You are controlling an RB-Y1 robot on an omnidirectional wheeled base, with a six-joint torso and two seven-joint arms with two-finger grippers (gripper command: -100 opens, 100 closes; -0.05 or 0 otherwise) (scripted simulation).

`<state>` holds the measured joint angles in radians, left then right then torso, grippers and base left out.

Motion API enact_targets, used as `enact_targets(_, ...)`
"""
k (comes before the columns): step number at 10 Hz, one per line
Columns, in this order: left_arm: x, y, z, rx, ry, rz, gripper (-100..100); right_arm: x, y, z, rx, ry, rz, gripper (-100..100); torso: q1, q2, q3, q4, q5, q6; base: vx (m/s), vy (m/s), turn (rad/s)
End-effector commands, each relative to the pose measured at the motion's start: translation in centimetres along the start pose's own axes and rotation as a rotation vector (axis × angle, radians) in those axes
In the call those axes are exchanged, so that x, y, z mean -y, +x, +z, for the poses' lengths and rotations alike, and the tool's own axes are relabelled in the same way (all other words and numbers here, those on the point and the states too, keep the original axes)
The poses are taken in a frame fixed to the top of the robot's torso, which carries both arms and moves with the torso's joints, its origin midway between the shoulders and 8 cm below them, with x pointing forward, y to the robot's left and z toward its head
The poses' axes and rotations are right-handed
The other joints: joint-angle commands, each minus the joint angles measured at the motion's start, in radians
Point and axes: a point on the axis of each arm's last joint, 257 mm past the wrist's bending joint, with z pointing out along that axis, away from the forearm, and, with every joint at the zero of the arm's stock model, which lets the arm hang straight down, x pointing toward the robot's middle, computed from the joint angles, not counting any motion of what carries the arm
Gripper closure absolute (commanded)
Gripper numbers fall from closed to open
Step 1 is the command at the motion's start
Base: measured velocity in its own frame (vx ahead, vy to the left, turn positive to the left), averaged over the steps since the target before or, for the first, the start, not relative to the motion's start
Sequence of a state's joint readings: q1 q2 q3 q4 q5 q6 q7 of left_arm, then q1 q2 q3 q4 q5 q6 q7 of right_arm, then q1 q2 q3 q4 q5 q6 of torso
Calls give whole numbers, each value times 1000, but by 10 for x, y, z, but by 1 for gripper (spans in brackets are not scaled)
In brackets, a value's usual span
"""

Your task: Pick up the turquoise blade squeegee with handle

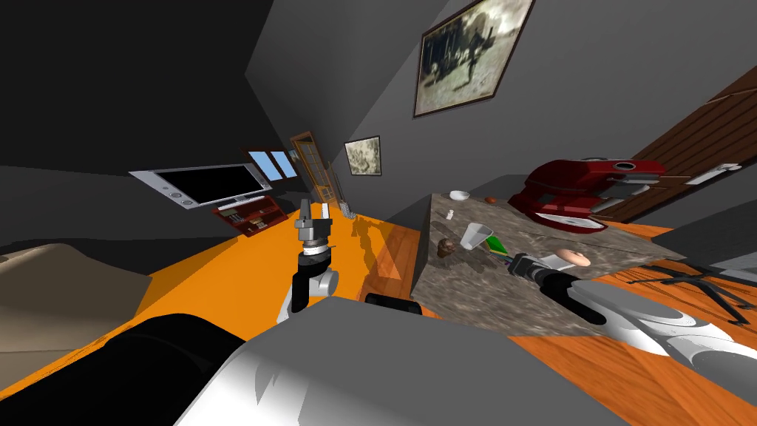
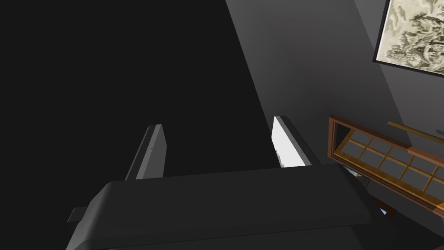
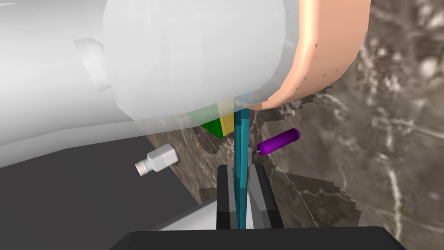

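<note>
The squeegee (image 3: 241, 130) is gripped by the right gripper (image 3: 241, 168), whose fingers (image 3: 223, 191) are drawn narrow and pressed against the two sides of its thin turquoise blade. The blade is seen edge-on, reaching straight out from between the fingers above the marbled table (image 3: 390, 152). Whether it is touching the top cannot be told.

At its far end a translucent cup (image 3: 195, 56) and a peach round thing (image 3: 329, 56) are seen close up. A green and yellow piece (image 3: 215, 123) is seen just beside the blade, under the cup. On the blade's other side a purple cylinder (image 3: 279, 141) is laid on the table, just beside it. A small white bottle (image 3: 157, 159) is seen at the table's edge.

In the head view the right arm is stretched over the near part of the table, with the gripper between the cup and the peach thing. A red appliance (image 1: 584, 192) and a white bowl (image 1: 459, 195) are set at the far end.

The left gripper (image 1: 312, 218) is raised over the orange floor (image 1: 244, 259) beside the table, and its fingers (image 2: 151, 147) are held wide apart.
</note>
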<state>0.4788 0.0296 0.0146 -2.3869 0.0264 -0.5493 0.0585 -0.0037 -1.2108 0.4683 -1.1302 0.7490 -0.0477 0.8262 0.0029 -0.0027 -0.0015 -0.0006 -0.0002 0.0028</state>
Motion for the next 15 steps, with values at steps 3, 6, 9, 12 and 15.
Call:
enact_targets(3,0,0,0,0,0,0,0,2,1,-7,22,4,1,100,0,1,1,1,1,-1,45,36,-39)
enact_targets(6,0,0,0,0,0,0,0,-10,7,-15,40,-15,-12,100,-1,2,2,2,1,-1,42,27,-41)
enact_targets(9,0,0,0,0,0,0,0,-1,13,-21,44,2,-10,100,0,1,1,1,1,-1,43,34,-35)
enact_targets(12,0,0,0,0,0,0,0,-12,23,-33,51,-16,-26,100,0,2,2,2,2,-1,40,29,-36)
enact_targets(15,0,0,0,0,0,0,0,-4,32,-40,48,0,-27,100,1,2,2,1,3,-1,40,27,-36)
